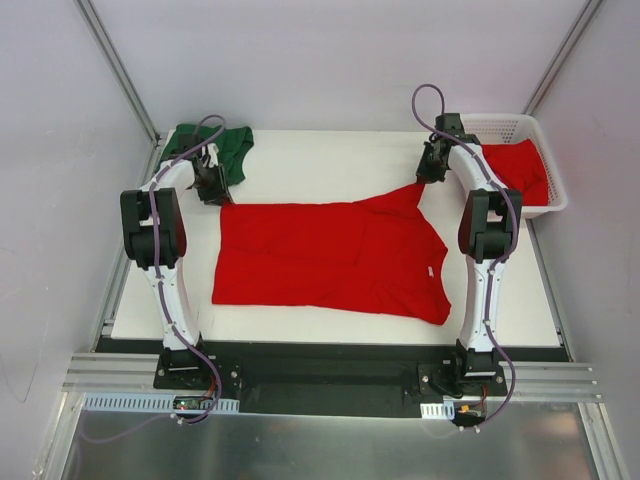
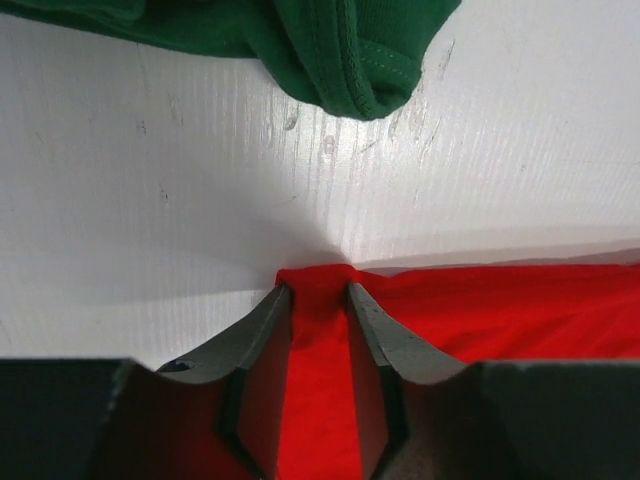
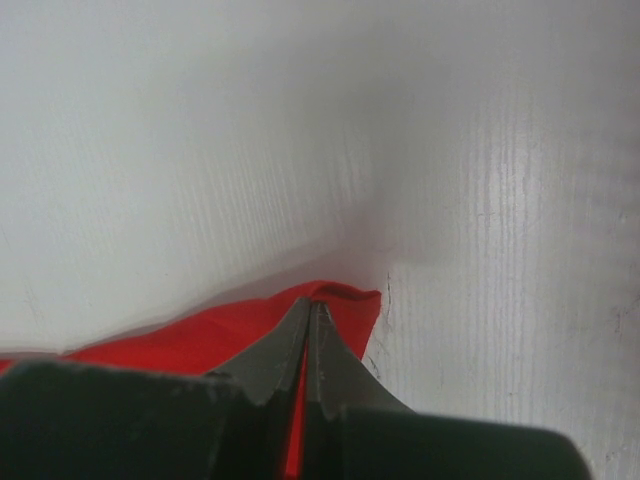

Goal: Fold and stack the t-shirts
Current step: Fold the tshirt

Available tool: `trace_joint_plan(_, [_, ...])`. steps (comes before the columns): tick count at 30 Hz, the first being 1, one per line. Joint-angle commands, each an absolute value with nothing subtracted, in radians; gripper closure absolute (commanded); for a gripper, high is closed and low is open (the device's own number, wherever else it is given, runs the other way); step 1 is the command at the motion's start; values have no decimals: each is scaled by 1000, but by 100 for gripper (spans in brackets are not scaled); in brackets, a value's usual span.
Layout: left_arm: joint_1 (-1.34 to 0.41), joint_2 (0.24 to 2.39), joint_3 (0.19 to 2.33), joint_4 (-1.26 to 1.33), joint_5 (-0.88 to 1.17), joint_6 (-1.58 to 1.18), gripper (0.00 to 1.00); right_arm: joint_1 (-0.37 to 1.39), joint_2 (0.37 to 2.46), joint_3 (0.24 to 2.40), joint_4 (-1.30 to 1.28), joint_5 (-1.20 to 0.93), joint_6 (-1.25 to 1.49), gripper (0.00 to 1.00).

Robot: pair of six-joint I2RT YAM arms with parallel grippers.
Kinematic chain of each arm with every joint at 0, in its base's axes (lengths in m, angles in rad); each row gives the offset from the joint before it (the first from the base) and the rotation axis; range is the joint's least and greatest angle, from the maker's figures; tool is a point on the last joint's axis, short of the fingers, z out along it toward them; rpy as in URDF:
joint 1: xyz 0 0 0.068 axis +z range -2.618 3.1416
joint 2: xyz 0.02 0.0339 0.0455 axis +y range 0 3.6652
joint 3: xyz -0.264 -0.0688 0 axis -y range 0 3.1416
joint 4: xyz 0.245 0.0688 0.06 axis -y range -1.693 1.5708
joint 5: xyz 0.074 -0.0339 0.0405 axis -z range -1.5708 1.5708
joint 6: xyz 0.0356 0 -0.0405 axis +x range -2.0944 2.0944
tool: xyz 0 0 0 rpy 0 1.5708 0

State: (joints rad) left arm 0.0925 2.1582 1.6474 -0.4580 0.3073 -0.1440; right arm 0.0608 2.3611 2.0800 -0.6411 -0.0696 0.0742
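A bright red t-shirt lies spread flat on the white table. My left gripper is at its back left corner, closing on a bunched bit of the red cloth, which fills the narrow gap between the fingers. My right gripper is shut on the tip of the shirt's back right sleeve, jaws pressed together, the sleeve pulled up toward the back. A dark green t-shirt lies crumpled at the back left, just beyond my left gripper; its hem shows in the left wrist view.
A white lattice basket stands at the back right of the table, with another red t-shirt in it. Grey walls enclose the table on three sides.
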Motion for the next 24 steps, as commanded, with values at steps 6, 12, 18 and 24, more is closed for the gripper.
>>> trace_joint_plan(6, [100,2169,1674,-471,328,-146,84,55,2295,2072,-643,-95,64,99])
trace_joint_plan(12, [101,2152,1661,-469,318,-150,100,55,2293,2063,-640,-97,66,99])
trace_joint_plan(18, [100,2097,1634,-472,308,-152,100,55,2258,2014,-627,-91,66,99])
trace_joint_plan(24, [100,2004,1580,-489,279,-161,100,55,2177,1925,-612,-58,64,99])
